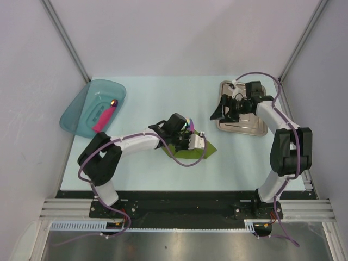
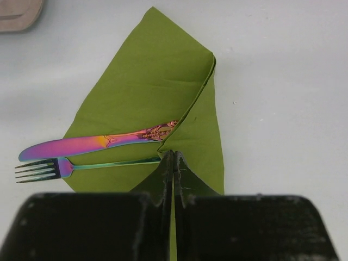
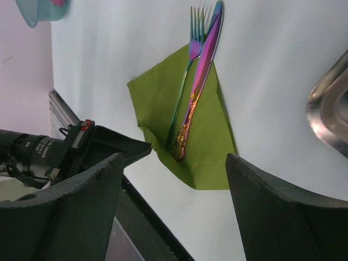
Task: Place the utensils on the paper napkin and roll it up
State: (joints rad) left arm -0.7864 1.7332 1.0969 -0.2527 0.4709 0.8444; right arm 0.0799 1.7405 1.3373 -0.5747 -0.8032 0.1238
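The olive-green paper napkin (image 2: pixel 147 81) lies on the table with one corner folded over the utensils' handles. The utensils are an iridescent knife (image 2: pixel 98 142) and a fork (image 2: pixel 65 167), side by side on the sheet, their heads past its left edge. My left gripper (image 2: pixel 173 157) is shut on the folded edge of the napkin, a green sliver showing between its jaws. In the right wrist view the napkin (image 3: pixel 206 147), knife (image 3: pixel 201 76) and fork (image 3: pixel 191 49) lie well beyond my right gripper (image 3: pixel 174 163), which is open and holds nothing. From above, the right gripper (image 1: pixel 222 111) hangs at the steel tray's left edge.
A silver metal tray (image 1: pixel 244 126) sits at the right of the table. A teal plastic tub (image 1: pixel 89 106) at the far left holds a thick pink bar (image 1: pixel 103 117). Grey walls close in both sides. The black rail runs along the near edge.
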